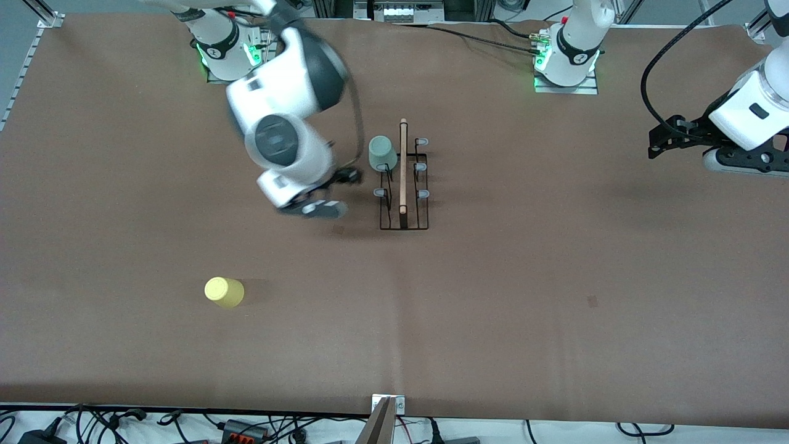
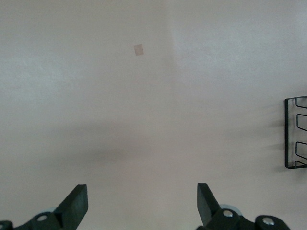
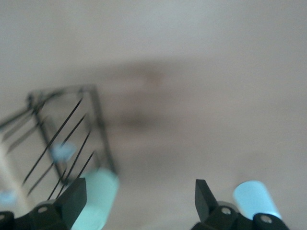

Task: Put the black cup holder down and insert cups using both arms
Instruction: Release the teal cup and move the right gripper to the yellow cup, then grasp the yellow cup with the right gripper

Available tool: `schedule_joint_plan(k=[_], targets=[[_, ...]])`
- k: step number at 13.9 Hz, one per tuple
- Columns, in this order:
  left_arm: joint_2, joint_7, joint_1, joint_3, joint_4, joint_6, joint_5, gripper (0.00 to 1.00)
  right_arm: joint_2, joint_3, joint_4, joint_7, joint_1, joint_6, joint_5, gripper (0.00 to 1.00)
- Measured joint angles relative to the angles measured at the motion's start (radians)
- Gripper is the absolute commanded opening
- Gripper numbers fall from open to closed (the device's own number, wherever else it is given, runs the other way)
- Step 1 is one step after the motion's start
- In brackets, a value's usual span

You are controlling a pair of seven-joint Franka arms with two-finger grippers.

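Plainly two hands here, both spread wide and both empty. Right hand (image 1: 320,206) up over the brown table (image 1: 555,277), just beside the black cup holder (image 1: 404,179) on the right arm's side, fingers (image 3: 72,199) far apart, nothing between them, touching nothing. Left hand (image 1: 669,139) off over the left arm's end of the table, well apart from the rack, waiting; fingers (image 2: 76,203) parted wide over bare table, gripping nothing.

Black cup holder standing upright about mid-table, closer to the robot bases than to the front camera, light wooden rod handle (image 1: 403,166) running along its top, pale grey-tipped pegs on either side of the rod. Pale green cup (image 1: 382,153) seated upside down on a peg at the end of the rack nearest the bases, on the right arm's side of the rod. Yellow cup (image 1: 224,291) on the table toward the right arm's end, nearer the front camera than the rack and well apart from it. Light blue cup (image 3: 256,200) glimpsed in the right wrist view by the right hand; hidden under the arm from the front.

No readable brand, label or writing anywhere.
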Motion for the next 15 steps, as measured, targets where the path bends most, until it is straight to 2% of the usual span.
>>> schedule_joint_plan(k=[2, 5, 7, 11, 15], targets=[[0.000, 0.000, 0.000, 0.002, 0.002, -0.007, 0.000, 1.00, 0.036, -0.030, 0.001, -0.033, -0.118, 0.073, -0.004, 1.00], [0.000, 0.000, 0.000, 0.007, 0.005, -0.008, 0.000, 1.00, 0.115, -0.031, 0.028, -0.107, -0.240, 0.119, -0.042, 1.00], [0.000, 0.000, 0.000, 0.007, 0.005, -0.010, 0.000, 1.00, 0.156, -0.031, 0.040, -0.188, -0.274, 0.153, -0.081, 1.00], [0.000, -0.001, 0.002, 0.009, 0.006, -0.012, 0.000, 1.00, 0.233, -0.031, 0.077, -0.384, -0.331, 0.242, -0.086, 1.00], [0.000, -0.002, 0.003, 0.009, 0.006, -0.013, 0.000, 1.00, 0.312, -0.027, 0.157, -0.428, -0.337, 0.257, -0.086, 1.00]])
